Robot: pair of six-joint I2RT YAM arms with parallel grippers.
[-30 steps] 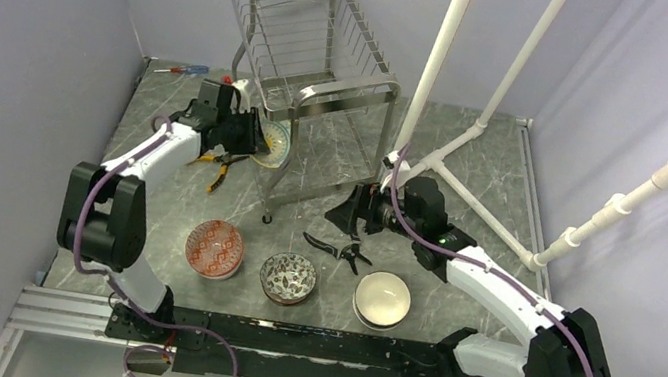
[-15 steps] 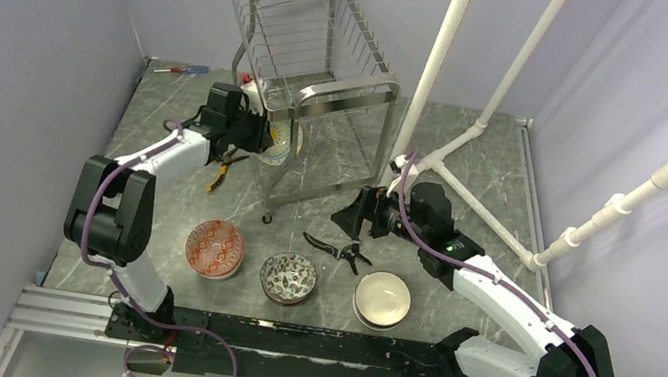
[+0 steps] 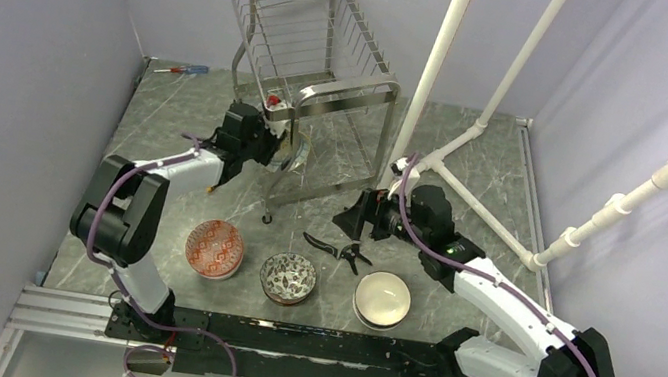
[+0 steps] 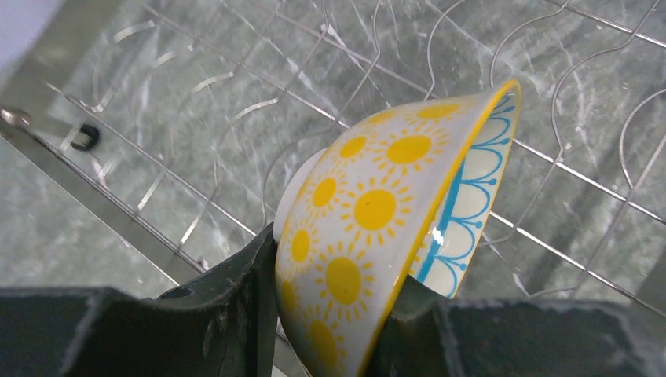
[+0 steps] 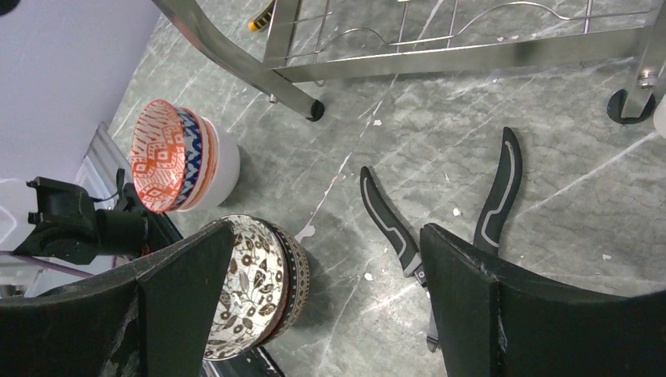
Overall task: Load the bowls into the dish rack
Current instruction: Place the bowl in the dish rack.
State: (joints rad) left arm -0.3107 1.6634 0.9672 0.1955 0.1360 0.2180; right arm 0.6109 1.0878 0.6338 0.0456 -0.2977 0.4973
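While the left tool (image 4: 334, 314) pinches the yellow-sun bowl (image 4: 377, 212) by its rim, tilted in the lower tier of the dish rack (image 3: 345, 95) near the far edge of the tabletop (image 3: 160, 110), a release at this slant could let it topple flat.

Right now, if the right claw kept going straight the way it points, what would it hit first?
Probably the near-left leg of the dish rack, ahead of the open right gripper; depth is unclear, so maybe bare table beside it.
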